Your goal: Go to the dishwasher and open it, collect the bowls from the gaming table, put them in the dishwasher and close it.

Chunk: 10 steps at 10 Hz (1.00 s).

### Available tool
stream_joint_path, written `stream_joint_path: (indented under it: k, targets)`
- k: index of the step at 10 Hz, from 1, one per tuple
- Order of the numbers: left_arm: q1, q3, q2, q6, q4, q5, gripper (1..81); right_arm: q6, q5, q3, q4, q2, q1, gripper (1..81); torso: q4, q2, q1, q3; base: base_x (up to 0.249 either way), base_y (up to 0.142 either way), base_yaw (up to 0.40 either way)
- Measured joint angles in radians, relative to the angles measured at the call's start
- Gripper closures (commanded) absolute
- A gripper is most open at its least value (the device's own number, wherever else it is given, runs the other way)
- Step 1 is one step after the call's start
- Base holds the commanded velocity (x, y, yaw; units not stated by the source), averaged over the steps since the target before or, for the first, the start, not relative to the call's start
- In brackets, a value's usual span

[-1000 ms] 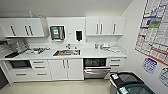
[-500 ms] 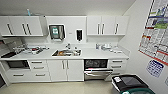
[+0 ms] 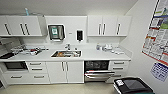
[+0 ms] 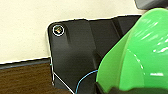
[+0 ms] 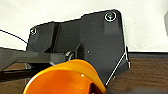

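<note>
I'm carrying the big lime-green plastic bowl (image 4: 140,52) and small orange plastic bowl (image 5: 67,78); grips I can't tell. The stainless-steel dishwasher (image 3: 98,72) stands open ahead, right of the sink (image 3: 66,53); loading needs closer approach.

Black wrist plates (image 4: 75,55) with silver corner screws (image 5: 110,16), white edge lines, a thin blue cable (image 4: 83,77).

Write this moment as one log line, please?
view: kitchenette ahead | dishwasher: door partly open | green bowl: at left wrist | orange bowl: at right wrist

Bright even light, soft blur thruout, wide-angle bend at edges.
</note>
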Motion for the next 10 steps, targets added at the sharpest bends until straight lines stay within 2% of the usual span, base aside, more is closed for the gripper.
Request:
stream_joint_path:
  k: [10]
  targets:
    - [-0.001,0.0,0.001,0.0,0.0,0.0,81.1,0.0,0.0,0.0,0.0,-0.002,0.002,81.1,0.0,0.0,0.0,0.0,0.155,0.0,0.0]
